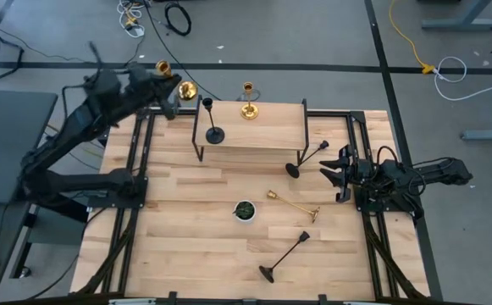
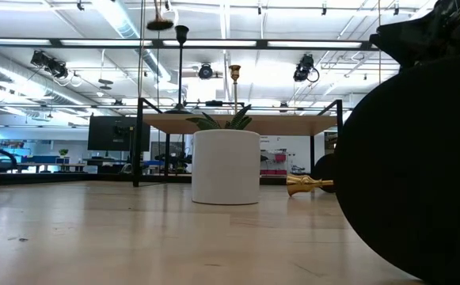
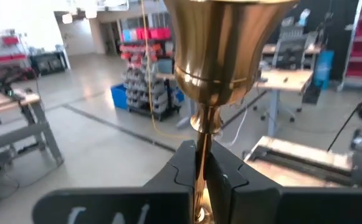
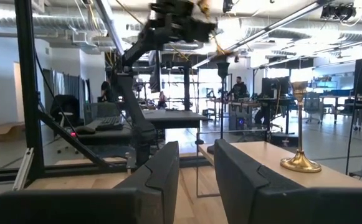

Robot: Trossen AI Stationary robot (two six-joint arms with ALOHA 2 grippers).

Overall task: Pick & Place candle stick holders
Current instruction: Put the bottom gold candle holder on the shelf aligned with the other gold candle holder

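Gripping a gold holder (image 1: 176, 81) by its thin stem, the left gripper (image 1: 168, 85) hangs above the table's far left corner, beside the raised shelf (image 1: 271, 135). The left wrist view shows both fingers (image 3: 181, 165) pinched tight on the stem just under the flared brass end (image 3: 221, 50); a hold on the stem makes sense, since it is the only part narrow enough for the jaws and it keeps the piece steady while carried. Judging by the task, this piece is bound for the shelf, where two already stand upright: a gold one (image 1: 248, 102) at the back edge and a black one (image 1: 213, 123) near the left end. Upright standing on the round base suits display and leaves room beside them.

Three more lie flat on the table, probably awaiting pickup: a black one (image 1: 306, 158) just right of the shelf's leg, a gold one (image 1: 293, 205) right of the small white bowl (image 1: 244, 210), and a black one (image 1: 284, 256) nearer the front. The right gripper (image 1: 340, 174) waits at the table's right side, empty, its fingers (image 4: 162, 174) a narrow gap apart, near the closest black one.
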